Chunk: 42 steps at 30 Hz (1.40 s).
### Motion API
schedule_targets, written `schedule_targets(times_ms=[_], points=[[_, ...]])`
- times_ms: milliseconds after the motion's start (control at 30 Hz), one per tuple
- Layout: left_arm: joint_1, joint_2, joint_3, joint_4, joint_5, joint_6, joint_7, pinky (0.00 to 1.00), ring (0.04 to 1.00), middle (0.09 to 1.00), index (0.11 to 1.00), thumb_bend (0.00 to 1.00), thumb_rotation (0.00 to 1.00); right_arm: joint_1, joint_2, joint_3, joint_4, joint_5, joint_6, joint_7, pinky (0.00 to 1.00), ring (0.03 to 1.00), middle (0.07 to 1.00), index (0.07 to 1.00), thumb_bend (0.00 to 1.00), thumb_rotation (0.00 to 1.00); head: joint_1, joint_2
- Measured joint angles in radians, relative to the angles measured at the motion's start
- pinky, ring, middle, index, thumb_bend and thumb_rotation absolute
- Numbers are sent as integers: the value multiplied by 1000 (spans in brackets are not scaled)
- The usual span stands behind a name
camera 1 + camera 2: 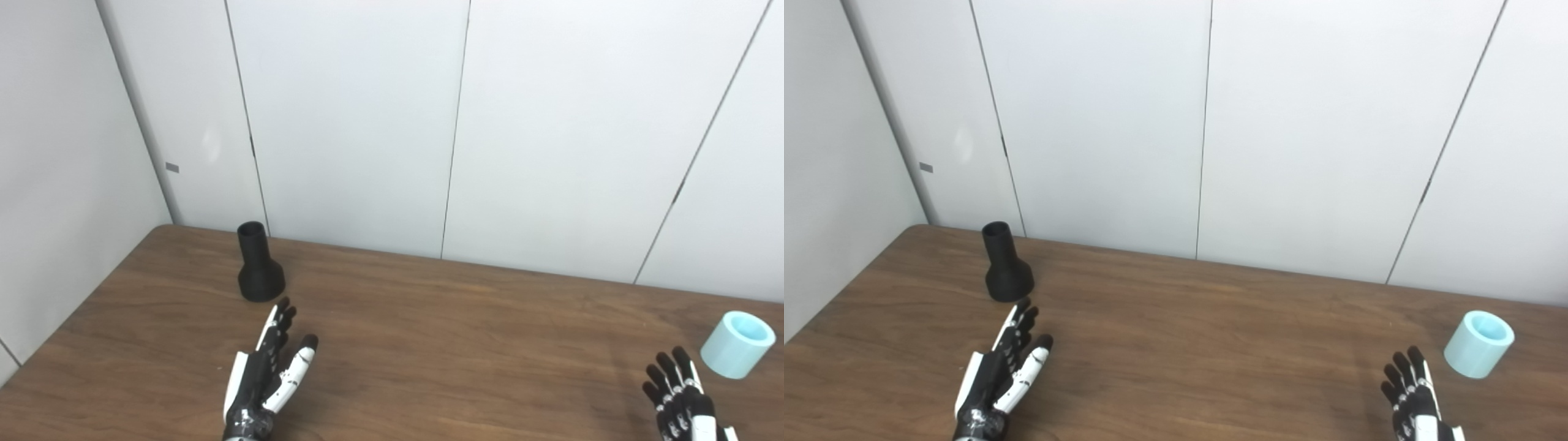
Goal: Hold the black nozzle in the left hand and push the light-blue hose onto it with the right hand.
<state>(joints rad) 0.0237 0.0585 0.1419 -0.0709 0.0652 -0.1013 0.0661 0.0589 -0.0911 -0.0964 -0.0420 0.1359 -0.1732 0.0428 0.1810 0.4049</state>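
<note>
Black-and-white left hand (264,373) is held open, fingers spread, black flared plastic nozzle (258,263) at 12 o'clock; right hand (681,398) likewise open, light-blue cylindrical hose piece (737,344) at 2 o'clock, on brown wooden table (459,343).

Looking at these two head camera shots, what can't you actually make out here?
- Right hand: wrist and palm cut off by the bottom edge in both views.
- Left hand: its arm is cut off by the bottom edge.
- Black nozzle: bore too dark to see inside.
- Light-blue hose: upright; its far end is hidden by its own body.
</note>
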Motion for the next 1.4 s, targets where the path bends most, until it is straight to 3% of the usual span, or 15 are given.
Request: schedule_targets(times_ms=[167,233,300,467,667,833,933,1033,1200,1333,1400], points=[[-14,21,36,7,-32,-34,4,945,936,948,946,781,176,-5,-3,7,2,-9,-4,1,921,937,956,976,607,1000,6,9],[-17,37,51,8,-24,-21,15,904,912,933,951,851,246,-7,-3,8,2,-10,-6,0,905,928,957,977,631,1000,9,9],[-27,51,73,11,9,14,41,887,902,925,946,881,223,-7,-5,7,3,-16,-11,0,889,920,950,971,646,1000,11,9],[-100,77,130,13,53,113,114,917,932,938,951,877,190,-11,-12,3,10,-27,-25,-1,889,916,940,971,658,1000,15,12],[-175,151,134,16,142,191,139,996,997,988,973,888,263,-16,-12,4,14,-31,-27,-1,889,924,947,978,651,1000,15,15],[-191,163,147,40,176,259,165,1000,1000,998,971,870,252,-23,-18,4,19,-33,-27,2,929,944,956,987,661,1000,24,15],[-204,187,133,102,218,263,174,980,1000,1000,952,877,264,-27,-23,4,24,-31,-26,4,927,946,958,987,656,1000,29,18],[-232,245,84,174,312,283,195,942,994,986,945,869,368,-26,-27,4,25,-31,-24,6,938,954,958,994,667,1000,28,20],[-303,324,-5,316,470,289,261,999,998,967,924,890,437,-26,-38,7,33,-37,-15,15,912,945,941,990,689,1000,26,25],[-333,338,-56,386,521,306,282,1000,1000,988,949,913,487,-26,-39,7,34,-44,-10,15,915,937,918,976,707,1000,26,26],[-349,339,-76,414,521,338,256,1000,1000,998,965,935,524,-26,-41,8,34,-50,4,15,915,937,914,969,711,1000,25,31]])
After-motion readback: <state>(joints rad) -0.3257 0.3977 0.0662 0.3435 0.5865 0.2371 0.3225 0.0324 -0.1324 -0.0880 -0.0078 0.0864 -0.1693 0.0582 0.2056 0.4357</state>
